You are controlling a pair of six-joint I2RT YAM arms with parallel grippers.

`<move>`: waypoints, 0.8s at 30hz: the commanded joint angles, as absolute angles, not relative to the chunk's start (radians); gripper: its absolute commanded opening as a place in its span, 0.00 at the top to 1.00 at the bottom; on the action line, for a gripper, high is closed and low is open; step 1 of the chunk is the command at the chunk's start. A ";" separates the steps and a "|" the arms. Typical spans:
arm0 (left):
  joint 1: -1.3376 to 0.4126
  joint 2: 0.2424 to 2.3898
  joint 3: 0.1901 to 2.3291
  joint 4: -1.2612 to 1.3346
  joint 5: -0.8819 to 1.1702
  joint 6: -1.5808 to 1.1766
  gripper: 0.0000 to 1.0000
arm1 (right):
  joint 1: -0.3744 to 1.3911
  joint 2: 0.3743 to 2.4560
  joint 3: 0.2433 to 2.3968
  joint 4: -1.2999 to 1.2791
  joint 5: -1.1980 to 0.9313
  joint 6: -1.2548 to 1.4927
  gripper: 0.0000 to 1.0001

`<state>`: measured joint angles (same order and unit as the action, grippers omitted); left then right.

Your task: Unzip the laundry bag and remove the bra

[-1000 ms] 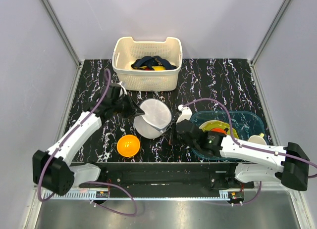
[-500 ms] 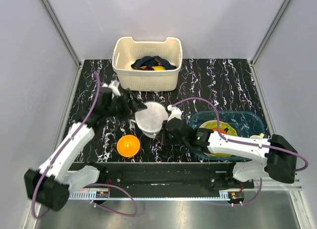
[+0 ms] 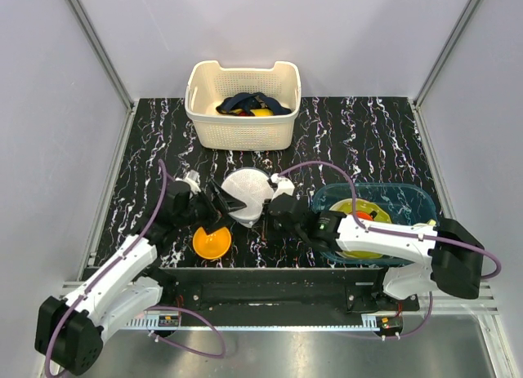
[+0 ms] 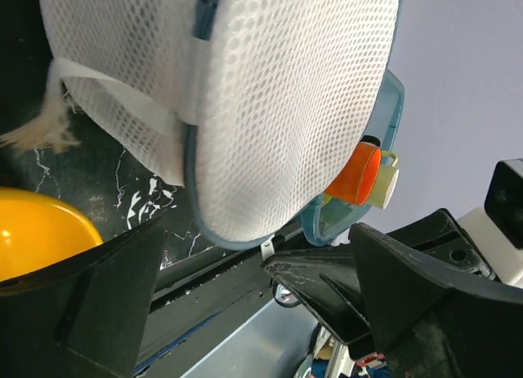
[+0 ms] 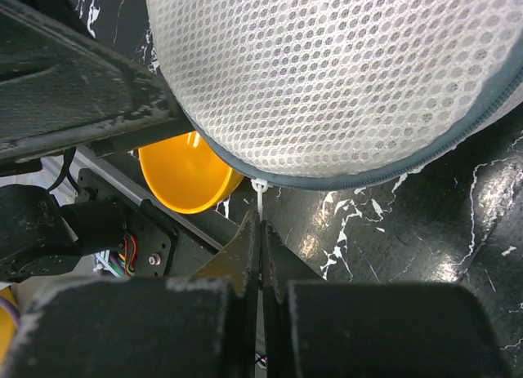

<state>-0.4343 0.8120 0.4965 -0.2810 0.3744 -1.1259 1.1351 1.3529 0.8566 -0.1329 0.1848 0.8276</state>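
Observation:
The laundry bag [image 3: 248,195], a round white mesh case with a grey-blue zip seam, lies at the table's middle. It fills the top of the left wrist view [image 4: 278,108] and of the right wrist view [image 5: 343,76]. My right gripper [image 3: 266,215] is at the bag's near edge, shut [image 5: 261,224] on the white zip pull [image 5: 259,197] that hangs from the seam. My left gripper [image 3: 219,205] stands wide open [image 4: 255,255] at the bag's left side, with nothing between its fingers. The bra is hidden.
An orange bowl [image 3: 211,242] sits just near-left of the bag, under the left wrist. A cream slotted basket [image 3: 241,135] with dark and yellow clothes stands at the back. A blue tub [image 3: 413,200] holding dishes lies to the right.
My left gripper let go of the bag's left edge, opened wide and drew back toward the near side. My right gripper moved left to the bag's near edge. The bag shifted slightly.

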 commanded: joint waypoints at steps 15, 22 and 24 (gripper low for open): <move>-0.411 1.034 0.845 -0.405 0.276 -0.899 1.00 | 1.138 1.129 0.796 -0.363 0.267 0.762 1.00; -0.405 1.211 0.982 -0.405 0.318 -0.842 1.00 | 1.140 1.176 0.860 -0.301 0.230 0.770 1.00; -0.403 1.242 1.008 -0.434 0.330 -0.810 0.92 | 1.140 1.193 0.877 -0.288 0.242 0.775 1.00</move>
